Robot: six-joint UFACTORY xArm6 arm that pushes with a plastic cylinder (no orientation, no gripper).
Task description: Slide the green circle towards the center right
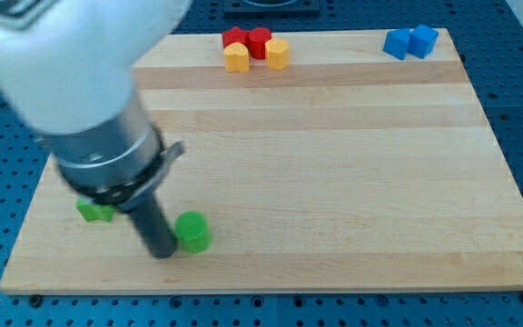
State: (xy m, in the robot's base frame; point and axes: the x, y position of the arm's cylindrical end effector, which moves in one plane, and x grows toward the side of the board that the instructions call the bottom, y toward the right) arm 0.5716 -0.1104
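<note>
In the camera view, my tip [162, 252] sits at the lower left of the desk [334, 182], touching or just beside the left flank of the green circle [192, 232]. I have no hand to open or clamp, only the rod, so there is no grasp state to report. The green circle lies near the view's bottom edge, left of the middle, well apart from its goal at the centre right.

Partly hidden behind my rod is another green block [95, 212], its shape unclear. At the view's top are two red blocks [247, 40] and two yellow blocks [257, 55] in a cluster, and two blue blocks [410, 42] near the top right corner.

To do this well, I judge I should push from the circle's lower left, so that the line of travel runs rightward and somewhat up. A round block may roll off my tip, so I should keep the push centred and correct early. The path looks free of other blocks.
</note>
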